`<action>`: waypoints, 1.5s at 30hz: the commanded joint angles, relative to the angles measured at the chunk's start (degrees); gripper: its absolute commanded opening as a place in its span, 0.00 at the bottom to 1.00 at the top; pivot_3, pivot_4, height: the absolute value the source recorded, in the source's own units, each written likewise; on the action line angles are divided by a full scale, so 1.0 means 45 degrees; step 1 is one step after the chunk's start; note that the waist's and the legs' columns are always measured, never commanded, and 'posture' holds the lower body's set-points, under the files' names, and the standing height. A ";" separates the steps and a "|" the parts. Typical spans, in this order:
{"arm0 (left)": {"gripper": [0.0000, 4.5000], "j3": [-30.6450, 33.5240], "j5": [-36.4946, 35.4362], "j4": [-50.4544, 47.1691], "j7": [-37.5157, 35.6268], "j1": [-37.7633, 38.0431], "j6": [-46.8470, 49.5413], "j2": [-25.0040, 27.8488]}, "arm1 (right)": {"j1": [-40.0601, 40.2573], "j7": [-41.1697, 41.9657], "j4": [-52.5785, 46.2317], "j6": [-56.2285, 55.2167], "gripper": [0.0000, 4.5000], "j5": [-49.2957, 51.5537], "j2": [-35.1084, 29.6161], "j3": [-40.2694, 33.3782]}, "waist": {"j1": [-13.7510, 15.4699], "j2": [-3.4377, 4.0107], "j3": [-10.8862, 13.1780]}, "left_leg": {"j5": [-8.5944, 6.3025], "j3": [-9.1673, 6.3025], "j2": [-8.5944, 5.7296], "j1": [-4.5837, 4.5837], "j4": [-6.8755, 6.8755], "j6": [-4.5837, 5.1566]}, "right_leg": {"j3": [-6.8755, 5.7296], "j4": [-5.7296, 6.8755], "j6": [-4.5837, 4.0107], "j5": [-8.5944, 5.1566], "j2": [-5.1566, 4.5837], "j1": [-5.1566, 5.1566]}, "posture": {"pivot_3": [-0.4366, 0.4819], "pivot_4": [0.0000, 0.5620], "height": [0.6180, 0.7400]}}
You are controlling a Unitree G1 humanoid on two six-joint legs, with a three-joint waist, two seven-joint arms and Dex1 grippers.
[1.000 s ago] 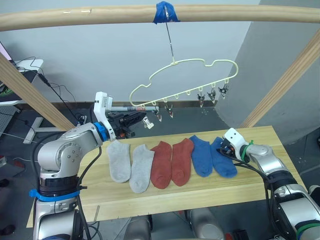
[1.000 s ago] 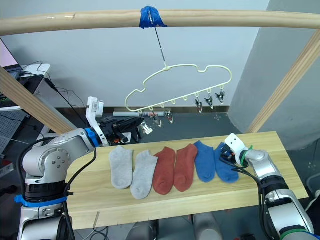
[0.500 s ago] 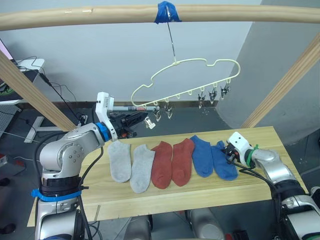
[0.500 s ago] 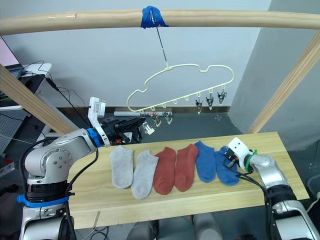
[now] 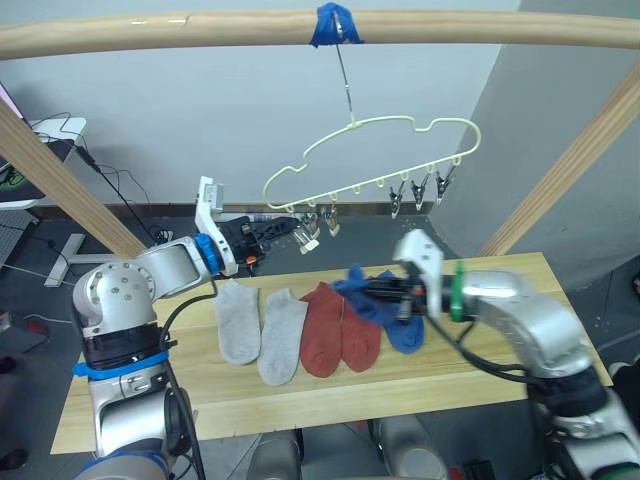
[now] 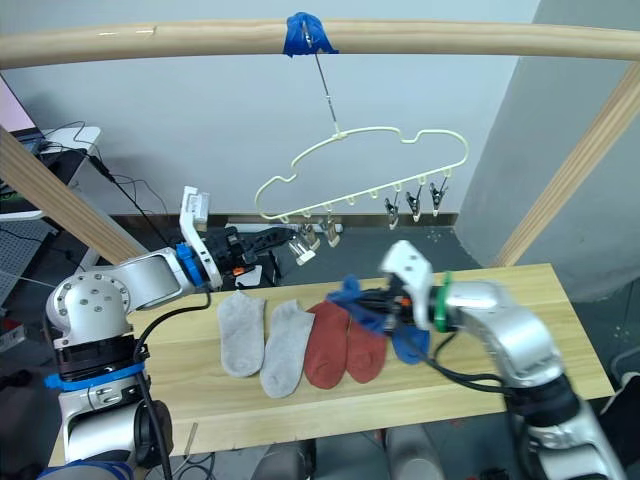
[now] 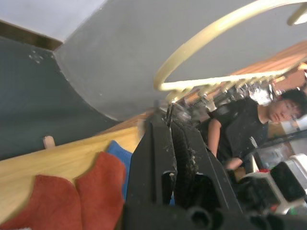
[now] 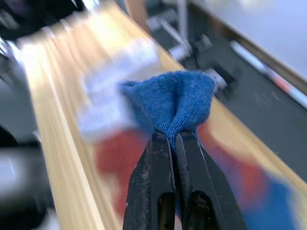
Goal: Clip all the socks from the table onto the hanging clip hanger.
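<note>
— Socks: where was the blue sock [image 6: 352,296]?
— Pinched in the right gripper [image 8: 172,136], lifted off the table [image 5: 520,340].
— And the left gripper [image 5: 285,229]?
— Closed, steadying a clip [image 5: 308,236] on the clip hanger [image 5: 372,155], likely to receive it

On the light yellowish wood table [image 5: 480,365] lie 2 light grey socks [image 5: 258,322], 2 rust-red socks [image 5: 340,330] and 1 blue sock [image 5: 406,332]. A second blue sock [image 8: 172,101] sits pinched between black fingers [image 8: 152,187]. The clip hanger [image 5: 385,160] is pale yellow with silver clips [image 5: 418,190], under blue tape [image 5: 333,22] on a pale wooden pole [image 5: 200,30].
</note>
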 commanded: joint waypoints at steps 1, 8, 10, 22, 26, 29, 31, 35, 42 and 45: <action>0.00 0.0213 -0.0318 -0.0358 0.0104 -0.0017 0.0076 0.0138 | -0.0502 -0.0792 0.0515 -0.0045 0.01 -0.0326 0.0609 0.0338 | 0.0059 -0.0001 0.0000 | 0.0000 -0.0006 0.0001 -0.0015 0.0000 -0.0005 | -0.0004 -0.0005 -0.0021 0.0013 0.0001 -0.0006 | 0.35 0.32 1.00; 0.00 -0.0030 -0.0443 -0.0758 -0.0129 0.0219 -0.0024 0.0301 | -0.0884 -0.1092 0.1092 -0.0308 0.01 -0.0482 0.1159 0.0559 | 0.0332 -0.0001 0.0000 | -0.0010 -0.0007 -0.0010 -0.0051 -0.0002 -0.0030 | -0.0005 -0.0018 -0.0066 0.0039 -0.0013 -0.0037 | 0.36 0.31 1.00; 0.00 0.0063 -0.0556 -0.0719 -0.0140 0.0234 0.0002 0.0292 | -0.1093 -0.1113 0.1356 -0.0436 0.01 -0.0480 0.1387 0.0525 | 0.0335 -0.0001 0.0000 | -0.0011 -0.0006 -0.0008 -0.0055 -0.0003 -0.0031 | -0.0007 -0.0018 -0.0067 0.0039 -0.0011 -0.0040 | 0.36 0.31 1.00; 0.00 -0.0095 -0.0366 -0.0385 -0.0248 0.0181 -0.0271 0.0378 | -0.2061 -0.1128 0.2212 -0.0629 0.01 -0.0427 0.2062 0.0329 | 0.0313 -0.0001 0.0000 | -0.0011 0.0007 0.0000 -0.0056 0.0002 -0.0030 | -0.0004 -0.0012 -0.0069 0.0040 -0.0007 -0.0046 | 0.35 0.32 1.00; 0.00 -0.0218 -0.0368 -0.0558 -0.0389 0.0329 -0.0311 0.0427 | -0.2443 -0.1248 0.2653 -0.0758 0.01 -0.0458 0.2341 0.0266 | 0.0311 -0.0001 0.0000 | -0.0011 0.0005 0.0003 -0.0056 0.0001 -0.0030 | -0.0005 -0.0010 -0.0069 0.0041 -0.0006 -0.0048 | 0.35 0.32 1.00; 0.00 -0.0289 -0.0371 -0.0678 -0.0443 0.0413 -0.0370 0.0479 | -0.2639 -0.1271 0.2900 -0.0868 0.01 -0.0476 0.2481 0.0245 | 0.0315 -0.0001 0.0000 | -0.0011 0.0007 0.0003 -0.0056 0.0002 -0.0030 | -0.0004 -0.0010 -0.0069 0.0041 -0.0006 -0.0049 | 0.35 0.32 1.00; 0.00 -0.0363 -0.0327 -0.0750 -0.0521 0.0455 -0.0457 0.0555 | -0.2744 -0.1303 0.3024 -0.0872 0.01 -0.0406 0.2596 0.0143 | 0.0319 -0.0001 0.0000 | -0.0011 0.0006 0.0003 -0.0056 0.0001 -0.0030 | -0.0004 -0.0010 -0.0070 0.0041 -0.0006 -0.0049 | 0.36 0.32 1.00; 0.00 -0.0606 -0.0037 -0.0999 -0.0803 0.0589 -0.1051 0.0795 | -0.2843 -0.1352 0.3089 -0.0846 0.01 -0.0373 0.2763 0.0070 | 0.0304 0.0000 -0.0001 | -0.0011 0.0007 0.0004 -0.0056 0.0001 -0.0030 | -0.0004 -0.0008 -0.0070 0.0041 -0.0006 -0.0049 | 0.36 0.32 1.00; 0.47 -0.0458 -0.0604 -0.1378 -0.1159 0.0675 -0.1148 0.0973 | -0.2836 -0.1395 0.3559 -0.1322 0.00 -0.0668 0.2902 0.0241 | 0.0338 0.0000 -0.0001 | -0.0011 0.0008 0.0006 -0.0064 0.0002 -0.0030 | -0.0005 -0.0005 -0.0073 0.0043 -0.0005 -0.0055 | 0.39 0.31 1.00; 0.66 -0.0319 -0.0632 -0.1490 -0.1218 0.0728 -0.1186 0.1263 | -0.2898 -0.1471 0.3833 -0.1520 0.00 -0.0749 0.3036 0.0232 | 0.0328 0.0000 -0.0001 | -0.0011 0.0007 0.0007 -0.0065 0.0002 -0.0030 | -0.0005 -0.0003 -0.0073 0.0043 -0.0004 -0.0058 | 0.40 0.31 1.00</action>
